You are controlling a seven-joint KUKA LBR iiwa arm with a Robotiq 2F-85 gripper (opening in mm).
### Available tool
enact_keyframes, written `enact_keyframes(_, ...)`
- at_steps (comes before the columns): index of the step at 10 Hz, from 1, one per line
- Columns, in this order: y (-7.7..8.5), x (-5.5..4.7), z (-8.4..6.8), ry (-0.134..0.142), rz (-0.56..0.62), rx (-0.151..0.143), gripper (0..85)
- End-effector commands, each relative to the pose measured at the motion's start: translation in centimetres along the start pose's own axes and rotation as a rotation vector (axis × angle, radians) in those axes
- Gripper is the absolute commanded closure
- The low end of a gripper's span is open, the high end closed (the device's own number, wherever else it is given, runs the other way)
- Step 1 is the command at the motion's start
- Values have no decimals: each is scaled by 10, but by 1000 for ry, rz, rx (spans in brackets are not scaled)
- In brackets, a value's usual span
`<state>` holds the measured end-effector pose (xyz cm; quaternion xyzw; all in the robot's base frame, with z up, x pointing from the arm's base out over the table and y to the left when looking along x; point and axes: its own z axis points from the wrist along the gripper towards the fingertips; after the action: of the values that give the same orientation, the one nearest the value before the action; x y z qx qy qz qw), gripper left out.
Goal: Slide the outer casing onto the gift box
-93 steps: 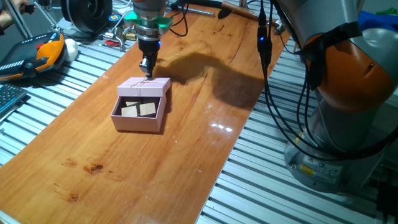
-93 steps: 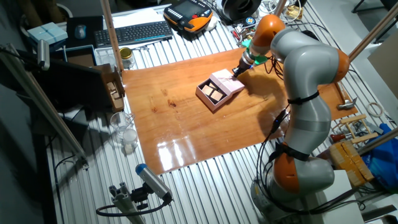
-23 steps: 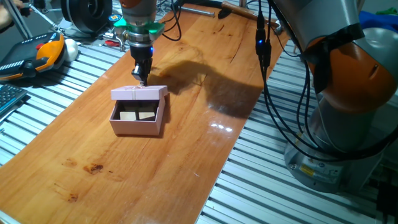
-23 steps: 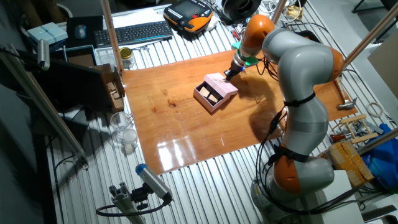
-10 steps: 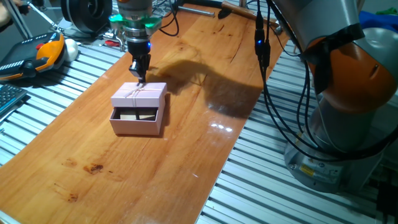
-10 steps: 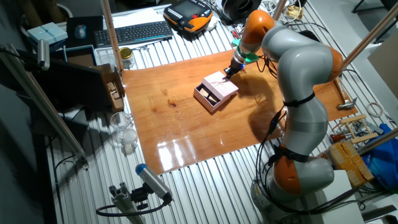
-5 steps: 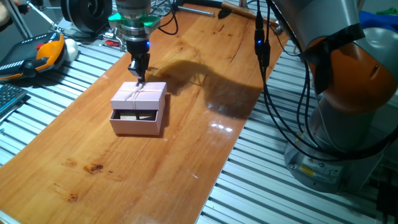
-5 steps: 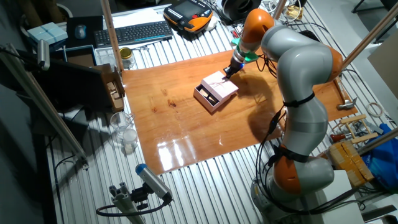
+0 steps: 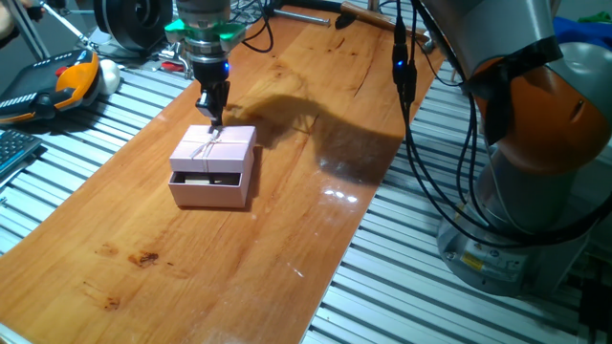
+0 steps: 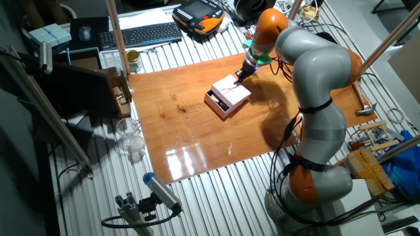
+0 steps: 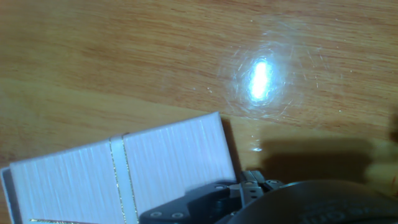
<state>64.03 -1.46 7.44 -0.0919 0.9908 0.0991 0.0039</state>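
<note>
Looking down the wooden table, you have the pale pink square cardboard outer casing, with its thin light string crossed over the top, sitting over most of the pale pink shallow cardboard gift box. Only a dark slot at the near face shows the tray's inside, so by my reading the casing is nearly home but not fully seated.

Your two-finger gripper stands almost upright at the casing's far edge, on the side away from the open slot. In the other fixed view the gripper sits near the middle of that same edge. The hand view shows the casing's ribbed top and the string running across it, with the gripper body low in the picture; the fingertips are together rather than parted, but you cannot tell whether they are clamped on the edge or merely pressing it.

What matters for you: the casing lies in front of the gripper, toward the slot side, and the remaining travel runs along that same line. A push off that axis would likely skew the casing or shove box and casing together across the smooth wood.
</note>
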Motion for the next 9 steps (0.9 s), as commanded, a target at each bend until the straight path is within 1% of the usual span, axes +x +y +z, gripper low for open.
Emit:
enact_keyframes(1, 0, 0, 0, 0, -1, 4, 850)
enact_keyframes(6, 7, 2, -3, 0, 1, 13, 850)
enact_keyframes(9, 11, 2, -4, 1, 5, 13, 850)
